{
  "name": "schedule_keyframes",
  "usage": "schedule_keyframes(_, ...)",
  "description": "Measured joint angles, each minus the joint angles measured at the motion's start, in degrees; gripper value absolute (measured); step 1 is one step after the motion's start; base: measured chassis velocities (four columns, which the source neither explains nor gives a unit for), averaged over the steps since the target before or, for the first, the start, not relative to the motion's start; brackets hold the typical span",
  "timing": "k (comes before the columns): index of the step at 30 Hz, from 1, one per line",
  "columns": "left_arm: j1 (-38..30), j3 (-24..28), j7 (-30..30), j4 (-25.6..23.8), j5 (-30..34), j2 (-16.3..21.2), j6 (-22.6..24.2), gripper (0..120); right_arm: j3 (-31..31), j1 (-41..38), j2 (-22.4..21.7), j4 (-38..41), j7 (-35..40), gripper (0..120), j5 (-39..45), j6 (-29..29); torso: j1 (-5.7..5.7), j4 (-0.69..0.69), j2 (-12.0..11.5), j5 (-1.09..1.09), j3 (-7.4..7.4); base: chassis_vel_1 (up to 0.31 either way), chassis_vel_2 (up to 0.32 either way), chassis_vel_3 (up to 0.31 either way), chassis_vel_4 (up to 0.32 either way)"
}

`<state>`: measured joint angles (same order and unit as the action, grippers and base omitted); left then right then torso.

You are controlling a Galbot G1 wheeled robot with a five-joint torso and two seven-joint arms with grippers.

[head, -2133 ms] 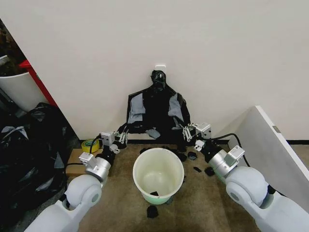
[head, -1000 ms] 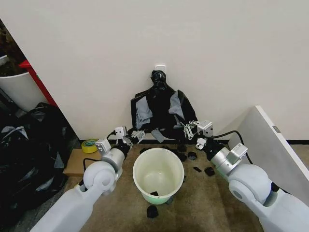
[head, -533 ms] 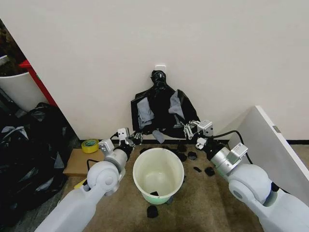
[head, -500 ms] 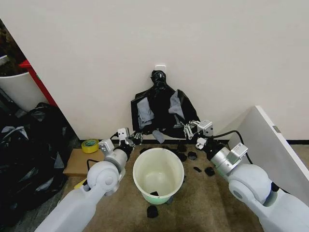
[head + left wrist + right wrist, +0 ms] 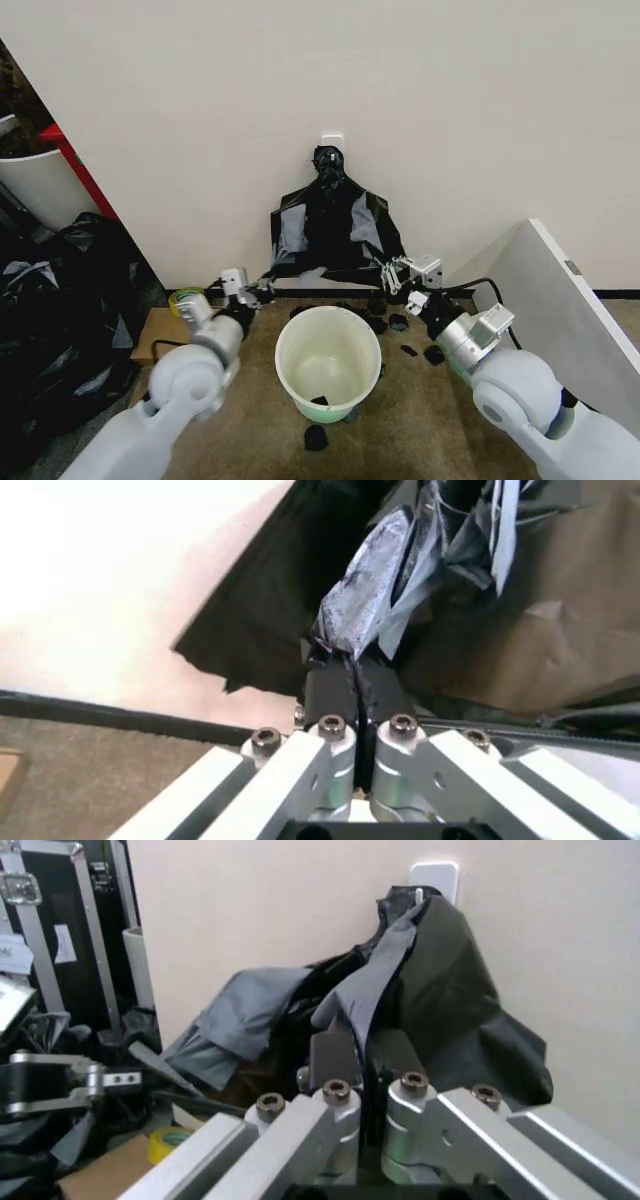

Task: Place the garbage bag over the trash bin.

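Observation:
The garbage bag point(image 5: 330, 232), thin glossy black plastic, hangs against the wall from a white hook and spreads out toward both grippers. My left gripper point(image 5: 260, 289) is shut on its lower left edge; in the left wrist view the fingers point(image 5: 335, 686) pinch a crumpled fold of the bag point(image 5: 372, 607). On the lower right edge my right gripper point(image 5: 386, 274) is shut too, and the right wrist view shows the film point(image 5: 450, 990) clamped between its fingers point(image 5: 330, 1050). The trash bin point(image 5: 283, 352), a pale round bucket, stands open on the floor just in front of and below the bag, between my arms.
Bulging black sacks point(image 5: 60, 300) and a white cylinder with a red bar point(image 5: 35, 185) crowd the left. A yellow tape roll point(image 5: 183, 299) lies on cardboard point(image 5: 160, 335). A white panel point(image 5: 570, 300) leans at the right. Black scraps point(image 5: 315, 437) litter the carpet around the bucket.
My left arm has moved only a little, mainly turning at the wrist. The right gripper has barely moved, still holding.

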<state>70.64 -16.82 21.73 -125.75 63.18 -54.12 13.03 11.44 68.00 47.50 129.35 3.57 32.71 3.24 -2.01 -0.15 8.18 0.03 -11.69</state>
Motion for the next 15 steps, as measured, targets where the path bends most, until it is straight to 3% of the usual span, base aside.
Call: schedule_keyframes(15, 10.0, -4.6, -0.9, -5.2, -4.2, -0.9, -0.4, 0, 1.0, 4.8, 1.5, 2.7, 0.8, 0, -0.2, 0.2, 0.0, 0.0, 0.0, 0.0, 0.0, 0.0, 0.0, 0.0, 0.0)
